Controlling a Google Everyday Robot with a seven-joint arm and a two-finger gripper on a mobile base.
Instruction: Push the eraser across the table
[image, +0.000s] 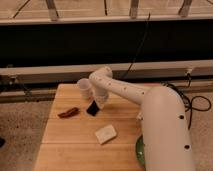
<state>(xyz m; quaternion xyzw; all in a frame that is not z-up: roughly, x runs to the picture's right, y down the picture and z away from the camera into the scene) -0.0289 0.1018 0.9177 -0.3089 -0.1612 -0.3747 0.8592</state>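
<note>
The eraser (92, 108) is a small black block on the light wooden table (75, 145), just below the white cup (84, 88). My white arm reaches from the lower right across the table. The gripper (100, 101) is at the end of the arm, right beside the eraser's upper right side and apparently touching it. The gripper's tips show below the arm's wrist.
A reddish-brown oblong item (68, 112) lies left of the eraser. A pale white squarish pad (106, 134) lies in front of it. A green object (140, 150) sits at the table's right front, partly behind the arm. A dark wall and cables run behind the table.
</note>
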